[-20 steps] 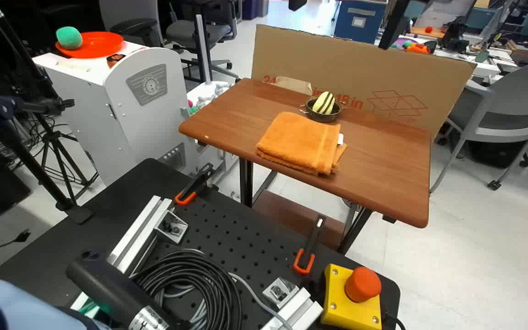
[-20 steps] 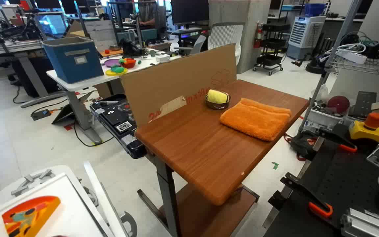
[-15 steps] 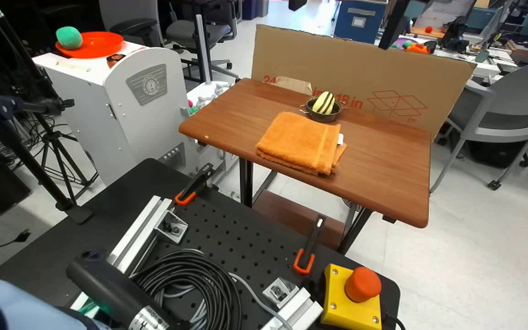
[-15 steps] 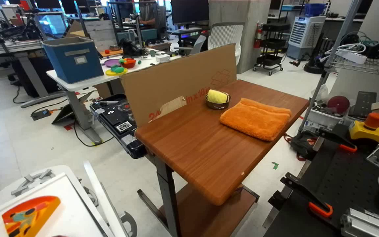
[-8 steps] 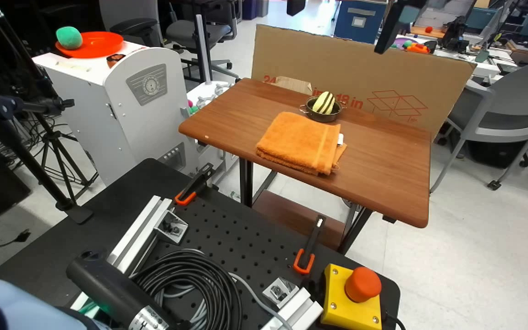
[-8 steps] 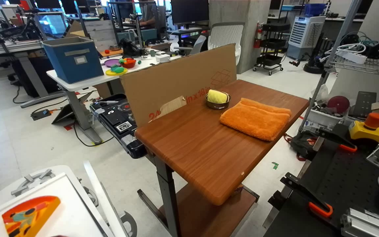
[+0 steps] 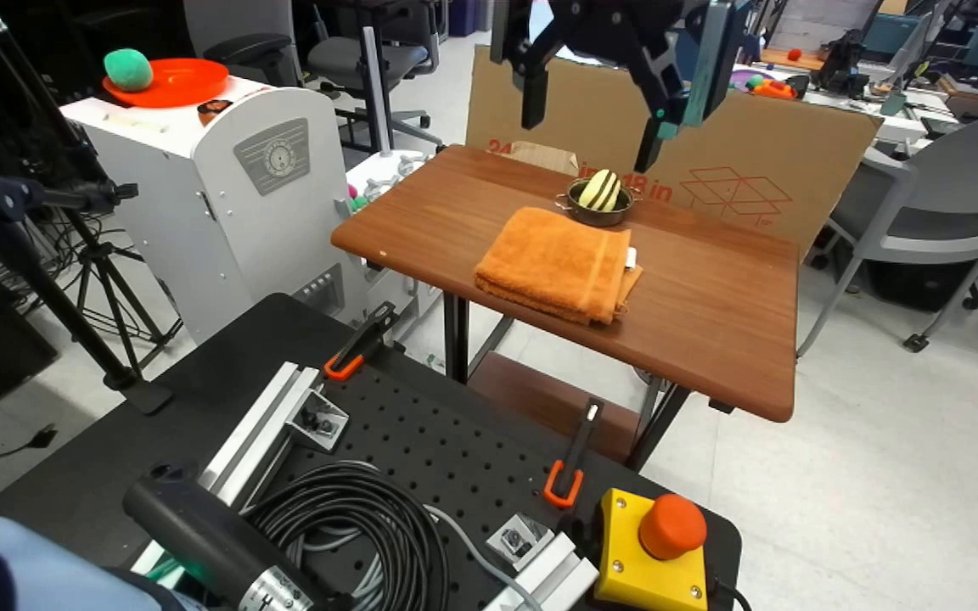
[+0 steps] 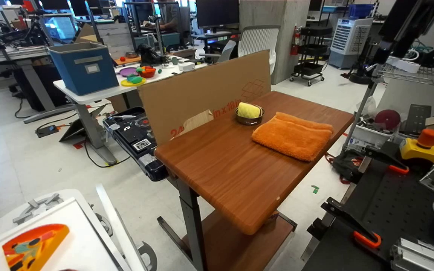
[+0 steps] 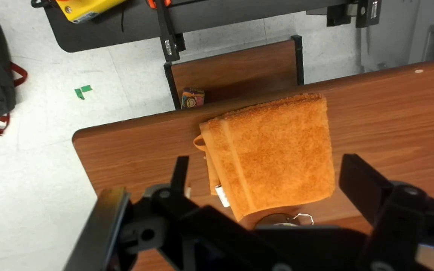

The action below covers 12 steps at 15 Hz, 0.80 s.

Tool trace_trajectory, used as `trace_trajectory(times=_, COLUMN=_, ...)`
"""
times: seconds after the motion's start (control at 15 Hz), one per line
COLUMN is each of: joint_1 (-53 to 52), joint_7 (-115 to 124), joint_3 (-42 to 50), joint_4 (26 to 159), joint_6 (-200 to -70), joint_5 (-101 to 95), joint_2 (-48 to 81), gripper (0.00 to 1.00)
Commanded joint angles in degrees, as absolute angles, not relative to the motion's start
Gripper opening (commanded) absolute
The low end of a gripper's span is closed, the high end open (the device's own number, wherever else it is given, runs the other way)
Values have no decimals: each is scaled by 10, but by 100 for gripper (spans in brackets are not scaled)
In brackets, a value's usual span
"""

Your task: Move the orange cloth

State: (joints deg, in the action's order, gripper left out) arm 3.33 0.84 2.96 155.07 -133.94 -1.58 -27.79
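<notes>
The orange cloth point(image 7: 553, 263) lies folded and flat on the brown table point(image 7: 710, 339), close to its front edge. It also shows in an exterior view point(image 8: 294, 136) and in the wrist view point(image 9: 277, 154), with a white tag and a small loop on one side. My gripper point(image 7: 591, 136) is open and empty, above the table and apart from the cloth. In the wrist view its fingers point(image 9: 266, 165) are spread wide, one on each side of the cloth as seen from above. In an exterior view only a dark part of the gripper or arm point(image 8: 409, 22) shows at the top right.
A small dark pot point(image 7: 595, 212) holding a yellow-and-black striped object point(image 7: 600, 190) stands behind the cloth. A cardboard panel point(image 7: 667, 127) stands along the table's back edge. A black base with clamps and a yellow box with a red button point(image 7: 654, 552) is in front of the table.
My gripper has come down into view from the top in both exterior views, nearer the table, and stays open. The cloth, pot and striped object have not moved.
</notes>
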Motion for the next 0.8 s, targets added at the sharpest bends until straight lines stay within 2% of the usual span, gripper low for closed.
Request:
trace_trajectory(times=0.0, joint_1=21, joint_7=-14, joint_3=22, joint_4=1482, joint_6=-1383, joint_5=-25, joint_2=-131, gripper=100)
trace_trajectory(times=0.73, joint_1=6, joint_7=0, joint_3=15, joint_4=1300, joint_6=-1463, joint_5=-93, joint_2=179, gripper=100)
